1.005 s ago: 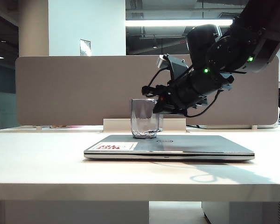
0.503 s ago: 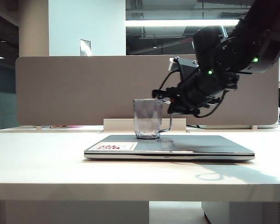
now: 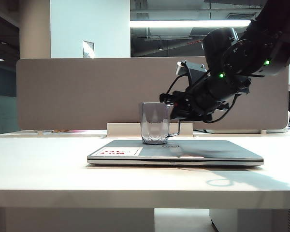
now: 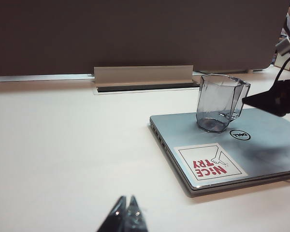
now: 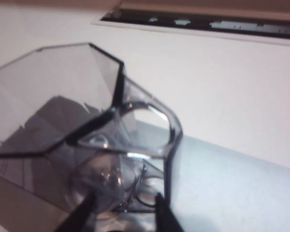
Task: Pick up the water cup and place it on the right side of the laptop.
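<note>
Closing on the water cup [image 3: 154, 123] is my step: it stands upright on the laptop [image 3: 183, 151] lid just ahead of my right hand [image 5: 122, 211], fingers partly open, so I'd advance squarely first; my left hand [image 4: 125, 213], pinched narrow, hangs well back over the worktop [image 4: 63, 145].

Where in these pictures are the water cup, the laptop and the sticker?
water cup [image 3: 154, 123], exterior view, faceted wall.
laptop [image 3: 208, 150], exterior view, closed lid.
sticker [image 4: 210, 162], left wrist view, red lettering.
</note>
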Robot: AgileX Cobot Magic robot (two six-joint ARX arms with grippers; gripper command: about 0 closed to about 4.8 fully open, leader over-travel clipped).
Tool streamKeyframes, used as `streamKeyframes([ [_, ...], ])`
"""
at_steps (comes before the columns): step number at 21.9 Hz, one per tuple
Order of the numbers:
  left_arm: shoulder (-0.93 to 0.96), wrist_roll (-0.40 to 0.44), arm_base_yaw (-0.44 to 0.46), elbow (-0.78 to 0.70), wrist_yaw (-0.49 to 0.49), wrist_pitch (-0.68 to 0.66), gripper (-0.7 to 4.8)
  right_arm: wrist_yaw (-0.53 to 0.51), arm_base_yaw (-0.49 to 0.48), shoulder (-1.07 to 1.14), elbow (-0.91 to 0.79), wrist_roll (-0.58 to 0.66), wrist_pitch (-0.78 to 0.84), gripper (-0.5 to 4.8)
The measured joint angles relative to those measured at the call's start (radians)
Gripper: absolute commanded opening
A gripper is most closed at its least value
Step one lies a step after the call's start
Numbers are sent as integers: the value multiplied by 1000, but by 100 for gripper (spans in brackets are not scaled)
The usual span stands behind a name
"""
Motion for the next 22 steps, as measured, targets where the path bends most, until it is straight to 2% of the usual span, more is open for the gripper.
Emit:
streamKeyframes([
  [3,0,0,0,0,1,0,-6,23,0,0,0,-1,-44,154],
  [8,0,0,0,0,1,0,-6,77,0,0,0,-1,0,151],
  [22,0,0,0,0,1,5,-6,84,0,61,82,-1,40,134],
])
